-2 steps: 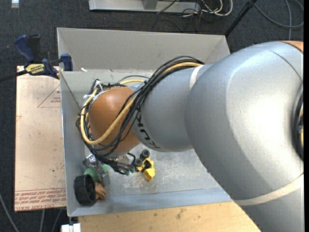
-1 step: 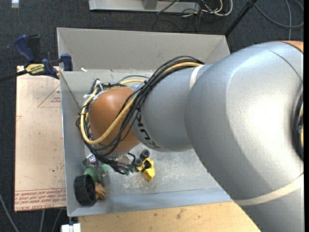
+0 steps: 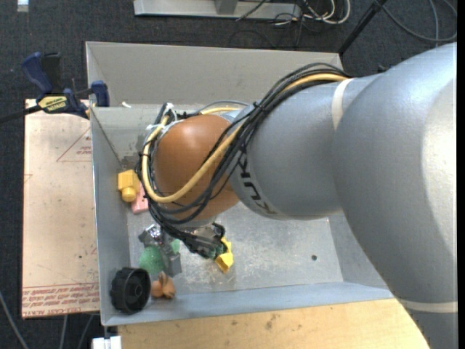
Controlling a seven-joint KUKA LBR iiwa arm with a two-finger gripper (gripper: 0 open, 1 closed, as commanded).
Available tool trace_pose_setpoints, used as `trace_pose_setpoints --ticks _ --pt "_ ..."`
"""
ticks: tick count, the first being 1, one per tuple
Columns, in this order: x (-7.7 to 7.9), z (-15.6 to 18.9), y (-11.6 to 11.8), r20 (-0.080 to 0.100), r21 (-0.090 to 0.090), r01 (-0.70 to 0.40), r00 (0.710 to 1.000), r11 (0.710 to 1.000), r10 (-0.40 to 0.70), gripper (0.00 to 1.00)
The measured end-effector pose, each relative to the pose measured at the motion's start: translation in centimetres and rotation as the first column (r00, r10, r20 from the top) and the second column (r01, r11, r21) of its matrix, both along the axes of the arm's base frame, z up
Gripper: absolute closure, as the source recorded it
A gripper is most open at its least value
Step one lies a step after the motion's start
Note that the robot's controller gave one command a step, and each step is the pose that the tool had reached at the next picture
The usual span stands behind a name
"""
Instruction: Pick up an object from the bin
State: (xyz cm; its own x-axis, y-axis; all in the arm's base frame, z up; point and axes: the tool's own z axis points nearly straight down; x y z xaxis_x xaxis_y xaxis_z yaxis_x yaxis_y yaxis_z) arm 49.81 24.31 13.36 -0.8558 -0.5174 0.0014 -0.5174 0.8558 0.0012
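The gripper hangs low in the bin, directly over a green toy. I cannot tell how wide it stands. A black wheel lies just below-left of it, a yellow block above-left, and a small yellow piece just right.

A wheel lies in the bin's front-left corner, a block behind it along the wall.
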Motion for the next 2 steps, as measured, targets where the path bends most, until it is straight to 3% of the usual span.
trace_pose_setpoints --ticks 1,2 --pt "3.1 4.3 -0.6 0.007 0.003 -0.035 0.999 0.999 0.035 1.00" --pt "1.6 6.5 -1.0 -0.008 -0.003 -0.028 1.000 1.000 0.028 1.00"
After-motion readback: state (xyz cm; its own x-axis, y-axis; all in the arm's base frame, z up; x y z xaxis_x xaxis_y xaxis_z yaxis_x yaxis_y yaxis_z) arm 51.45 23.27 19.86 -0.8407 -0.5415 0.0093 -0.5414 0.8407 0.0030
